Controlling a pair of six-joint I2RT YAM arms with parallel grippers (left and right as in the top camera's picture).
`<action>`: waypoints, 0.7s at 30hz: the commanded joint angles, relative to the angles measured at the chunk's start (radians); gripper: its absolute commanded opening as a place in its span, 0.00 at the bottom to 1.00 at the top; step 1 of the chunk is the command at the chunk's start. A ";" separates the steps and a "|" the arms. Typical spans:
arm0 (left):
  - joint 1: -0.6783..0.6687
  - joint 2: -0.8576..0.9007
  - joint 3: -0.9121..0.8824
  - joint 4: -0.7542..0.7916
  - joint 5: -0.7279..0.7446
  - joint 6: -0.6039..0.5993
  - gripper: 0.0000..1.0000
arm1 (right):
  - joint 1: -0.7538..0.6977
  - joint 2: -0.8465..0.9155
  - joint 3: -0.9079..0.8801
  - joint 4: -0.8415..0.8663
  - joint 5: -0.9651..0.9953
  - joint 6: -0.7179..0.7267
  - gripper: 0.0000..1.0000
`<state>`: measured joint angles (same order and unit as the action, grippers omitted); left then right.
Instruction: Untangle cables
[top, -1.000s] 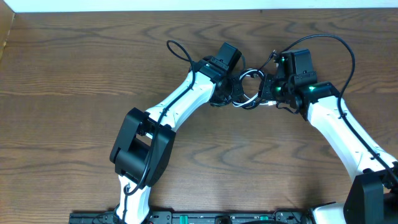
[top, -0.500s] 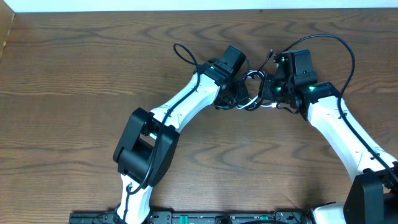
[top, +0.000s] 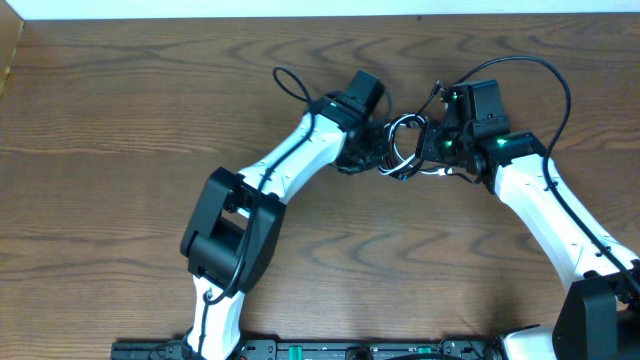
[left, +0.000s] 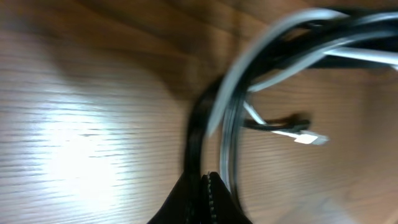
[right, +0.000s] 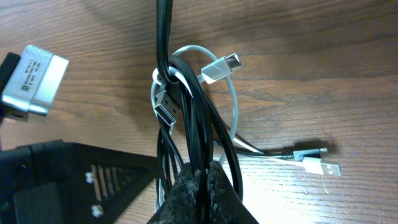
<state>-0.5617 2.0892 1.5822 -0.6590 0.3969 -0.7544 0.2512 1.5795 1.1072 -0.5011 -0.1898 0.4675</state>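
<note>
Two arms at a knot of cables, viewed from above the brown wood-grain table (top: 120, 150). The thin white cord (right: 235, 102) and the thin black cord (right: 198, 124) are lying looped through one another in a single tangle near the far middle of the table, between the wrists of the two arms. The right gripper (right: 200, 180) is pressing its dark, rough-surfaced fingers together on several strands of the black cord, which are rising out of the pinch as a bunch. A white strand is passing just beside the left edge of those fingers, and whether it is also caught cannot be told. Above the pinch the white cord is curving around the black bunch, its white flat-ended plug (right: 221, 67) pointing up and to the right. The black cord's metal-shelled rectangular plug (right: 166, 109) is lying against the strands just below. Two further small plugs (right: 316, 163), one dark and one white, are resting on the wood to the right, just beside each other. The left gripper (left: 206, 183) is holding its jaws closed with no gap showing. A black strand and a white strand are running down to its tips on either side, but the wrist view is blurred, so whether either one is pinched cannot be told. Overhead, the two grippers are facing each other across the tangle, near but apart.
</note>
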 joint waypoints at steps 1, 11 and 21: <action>0.044 -0.053 -0.009 -0.047 -0.032 0.105 0.08 | -0.002 -0.008 0.009 0.003 0.001 0.014 0.01; 0.035 -0.222 -0.009 -0.077 0.086 0.496 0.08 | -0.002 -0.008 0.009 0.026 -0.120 -0.008 0.01; 0.031 -0.255 -0.009 -0.146 0.089 0.703 0.32 | -0.079 -0.008 0.009 0.036 -0.505 -0.215 0.01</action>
<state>-0.5476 1.8332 1.5764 -0.7856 0.4740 -0.1703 0.2115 1.5795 1.1072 -0.4633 -0.5335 0.3519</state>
